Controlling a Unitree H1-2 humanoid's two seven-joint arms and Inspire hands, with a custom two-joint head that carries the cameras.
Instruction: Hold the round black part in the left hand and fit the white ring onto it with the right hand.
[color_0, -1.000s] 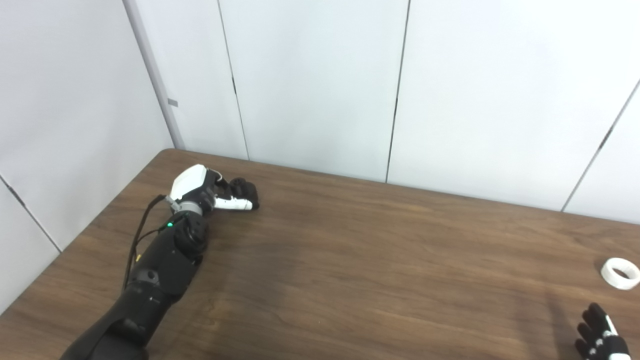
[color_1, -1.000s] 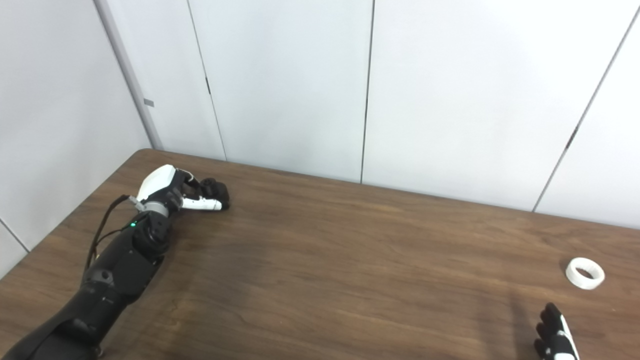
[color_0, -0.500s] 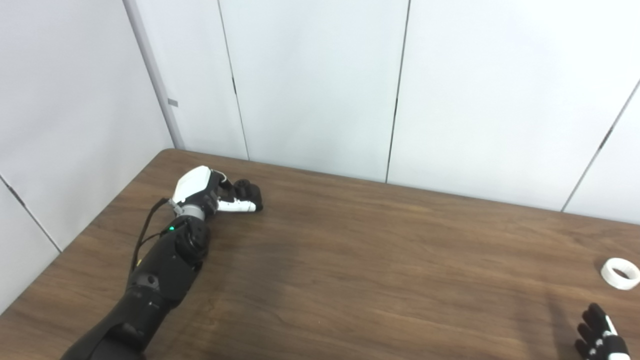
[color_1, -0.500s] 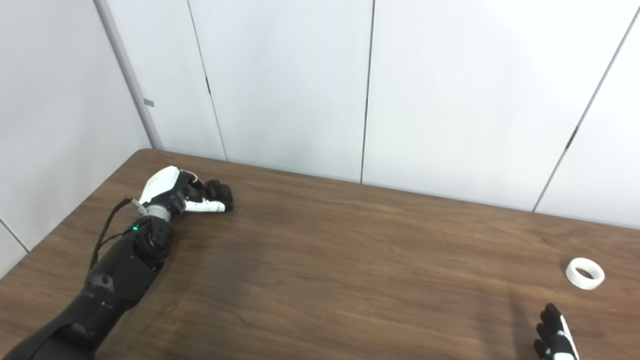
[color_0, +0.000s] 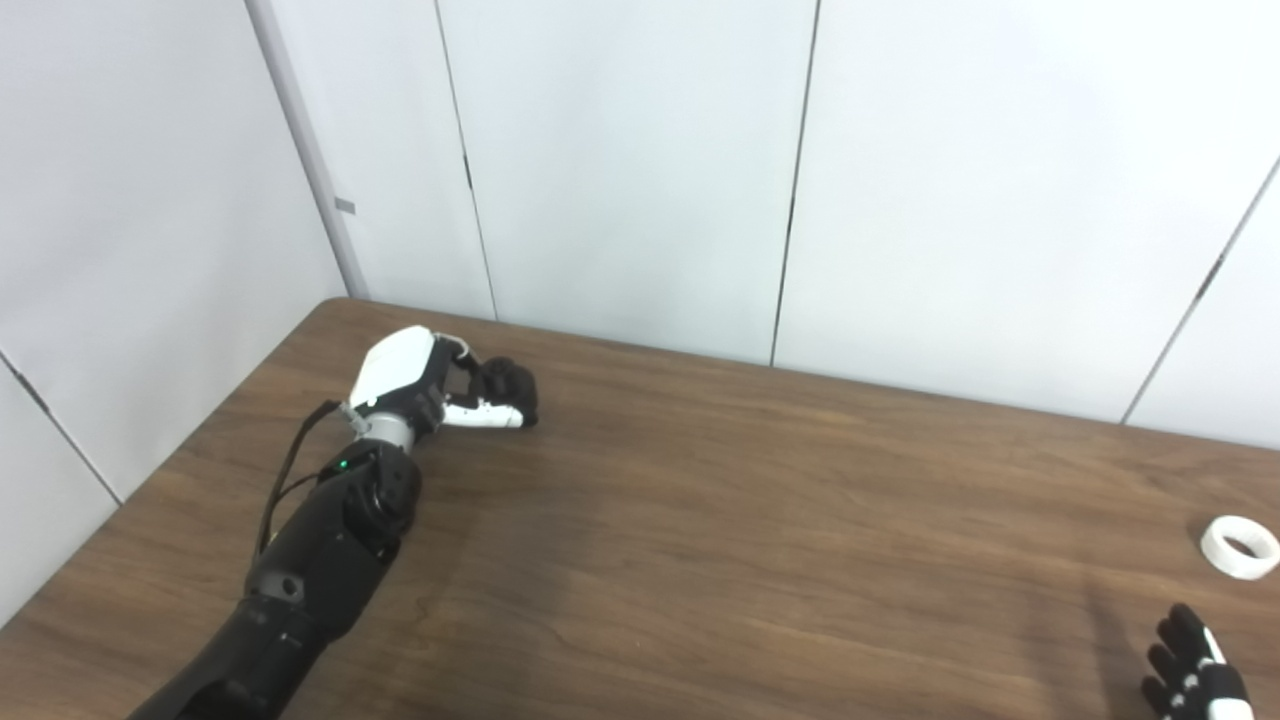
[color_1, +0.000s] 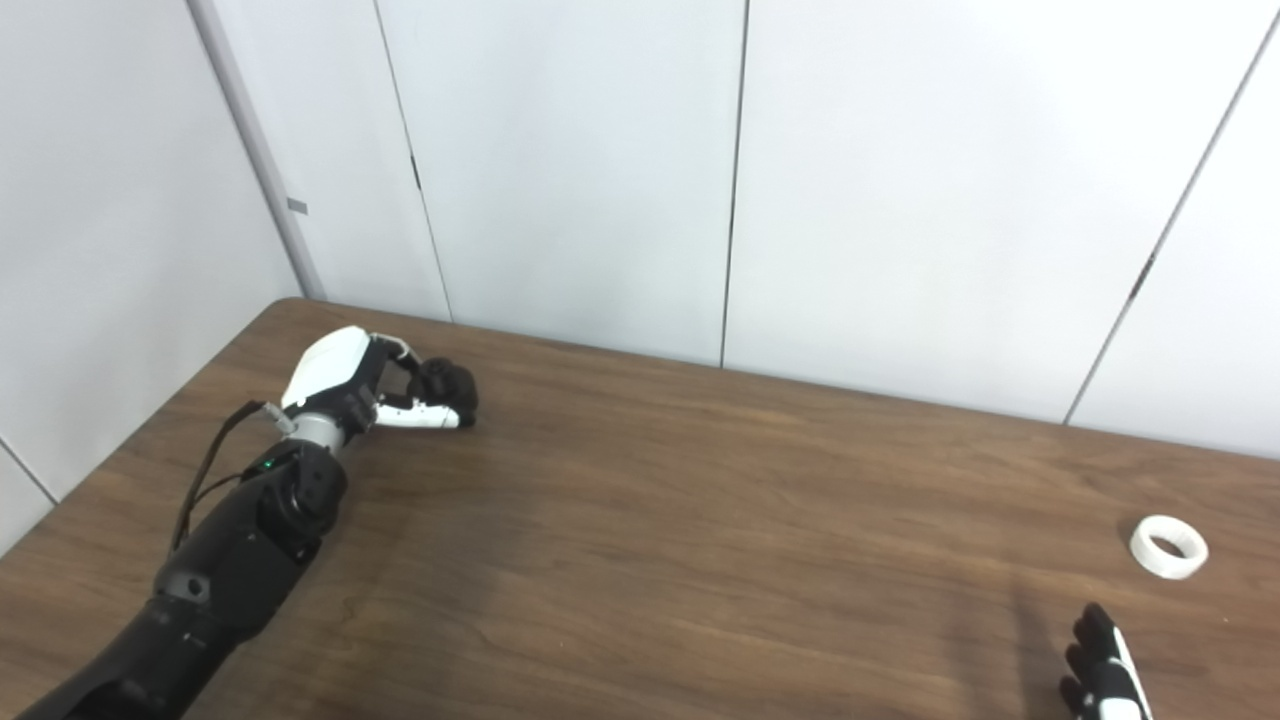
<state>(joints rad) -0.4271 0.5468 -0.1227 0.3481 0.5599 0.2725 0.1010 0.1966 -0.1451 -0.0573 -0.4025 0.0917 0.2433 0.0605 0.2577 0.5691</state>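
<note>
The table (color_0: 700, 560) carries everything. Near its far left corner the left hand (color_0: 430, 385) curls its fingers around the black part (color_0: 505, 380). At the near right edge, the right hand (color_0: 1195, 680) shows spread fingertips, holding nothing. The ring (color_0: 1240, 547) lies near the right edge, just beyond that hand.

— Setting: test room or lab cell, not a home.
— Evidence: plain white wall panels (color_0: 620, 170) with dark vertical seams, closing off two sides of a wood-grain table (color_0: 760, 520).
— Further evidence: mostly bare tabletop, with a black robot arm (color_0: 320, 540) with trailing cable and lit green indicator.
— Also in frame: small white ring (color_0: 1240, 546) near the table's right edge; no furnishings or decoration visible.
</note>
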